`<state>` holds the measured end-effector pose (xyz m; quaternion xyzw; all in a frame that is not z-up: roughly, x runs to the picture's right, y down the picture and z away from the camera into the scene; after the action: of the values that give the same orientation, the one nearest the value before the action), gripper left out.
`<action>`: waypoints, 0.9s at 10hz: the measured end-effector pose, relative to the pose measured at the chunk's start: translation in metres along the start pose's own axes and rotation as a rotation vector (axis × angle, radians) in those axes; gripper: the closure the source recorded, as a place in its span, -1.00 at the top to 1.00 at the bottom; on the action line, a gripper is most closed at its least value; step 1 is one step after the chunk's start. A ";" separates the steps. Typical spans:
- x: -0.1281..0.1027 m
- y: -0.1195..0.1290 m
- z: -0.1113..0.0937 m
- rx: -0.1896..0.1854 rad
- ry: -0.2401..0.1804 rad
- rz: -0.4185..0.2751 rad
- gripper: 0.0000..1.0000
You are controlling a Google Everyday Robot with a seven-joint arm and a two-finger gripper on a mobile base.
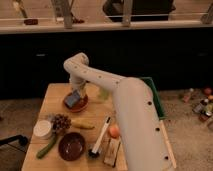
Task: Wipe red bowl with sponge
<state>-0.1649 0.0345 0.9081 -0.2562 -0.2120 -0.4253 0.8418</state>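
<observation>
The red bowl (80, 105) sits at the back left of the wooden table (55, 92). It is orange-red and partly covered. The grey-blue sponge (73, 99) lies tilted in the bowl, against its inner surface. My gripper (77, 92) reaches down from the white arm right above the sponge and seems to hold it from above.
A maroon-brown bowl (71, 146) stands at the table's front. A round white container (43, 129), a bunch of grapes (61, 122), a banana (82, 125), a green vegetable (46, 148), a dish brush (98, 140) and an orange fruit (114, 131) lie around it. A green bin (154, 95) stands to the right.
</observation>
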 end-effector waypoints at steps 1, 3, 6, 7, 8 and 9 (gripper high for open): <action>0.001 -0.003 0.000 0.004 0.000 -0.003 -1.00; 0.001 -0.013 0.001 0.011 -0.004 -0.023 -1.00; -0.010 -0.027 0.005 0.009 -0.031 -0.085 -1.00; -0.015 -0.027 0.006 0.008 -0.045 -0.105 -1.00; -0.018 -0.024 0.006 0.007 -0.058 -0.120 -1.00; -0.022 -0.019 0.007 -0.001 -0.070 -0.134 -1.00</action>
<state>-0.1937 0.0423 0.9058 -0.2565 -0.2579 -0.4714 0.8034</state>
